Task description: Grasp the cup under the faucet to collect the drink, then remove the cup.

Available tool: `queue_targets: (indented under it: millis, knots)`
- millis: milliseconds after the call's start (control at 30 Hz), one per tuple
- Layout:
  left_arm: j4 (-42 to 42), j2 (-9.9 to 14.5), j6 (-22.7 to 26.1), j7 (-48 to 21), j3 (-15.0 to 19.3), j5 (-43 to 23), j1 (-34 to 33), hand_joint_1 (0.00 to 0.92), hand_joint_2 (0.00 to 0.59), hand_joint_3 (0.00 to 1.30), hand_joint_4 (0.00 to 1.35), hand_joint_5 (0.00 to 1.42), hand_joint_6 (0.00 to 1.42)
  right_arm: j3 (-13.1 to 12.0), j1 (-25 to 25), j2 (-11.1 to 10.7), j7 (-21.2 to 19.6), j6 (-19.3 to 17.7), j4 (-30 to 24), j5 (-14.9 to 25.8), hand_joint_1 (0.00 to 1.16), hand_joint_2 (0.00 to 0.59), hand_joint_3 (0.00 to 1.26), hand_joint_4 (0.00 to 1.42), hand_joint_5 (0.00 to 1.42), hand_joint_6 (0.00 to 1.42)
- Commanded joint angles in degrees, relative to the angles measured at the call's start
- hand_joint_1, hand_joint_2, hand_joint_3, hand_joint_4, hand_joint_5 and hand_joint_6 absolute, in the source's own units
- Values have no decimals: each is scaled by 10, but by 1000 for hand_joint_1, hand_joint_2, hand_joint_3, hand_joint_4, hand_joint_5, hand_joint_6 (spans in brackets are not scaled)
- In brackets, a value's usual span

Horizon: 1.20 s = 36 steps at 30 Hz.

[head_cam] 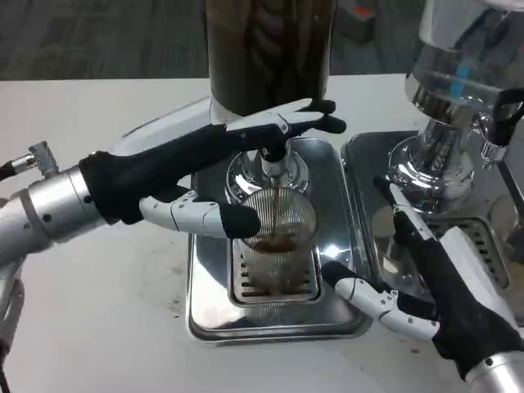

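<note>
Head view: left hand [213, 176] open above cup [274, 237], faucet [274, 160] partly hidden; right hand [426, 278] released.

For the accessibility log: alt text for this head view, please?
A ribbed clear plastic cup collects dark drink under the dispenser's faucet, standing on a shiny metal drip tray. The left hand reaches over the faucet; the right hand rests beside the tray.

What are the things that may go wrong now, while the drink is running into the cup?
1. The left hand reaches over the faucet and beside the cup; a nudge may tip the cup on the drip tray.
2. The stream is flowing; removing the cup now would likely spill drink onto the tray.
3. The right hand rests near the second dispenser and may bump it.
</note>
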Motion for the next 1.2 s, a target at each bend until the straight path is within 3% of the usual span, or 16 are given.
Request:
queue_targets:
  millis: [33, 767, 1200]
  knots:
    - [5, 8, -6, -11, -9, 14, 12, 0, 85, 137, 25, 9, 115, 2, -17, -8, 13, 0, 14, 8, 371, 150, 0, 0, 0, 112]
    - [-1, 13, -4, -11, -7, 11, 14, 0, 85, 144, 19, 8, 101, 15, -68, -17, 26, -10, 57, 18, 382, 154, 0, 0, 0, 95]
    - [-5, 19, -2, -11, -6, 9, 16, 0, 90, 151, 17, 8, 100, 30, -98, -23, 23, -13, 82, 8, 492, 138, 0, 0, 0, 95]
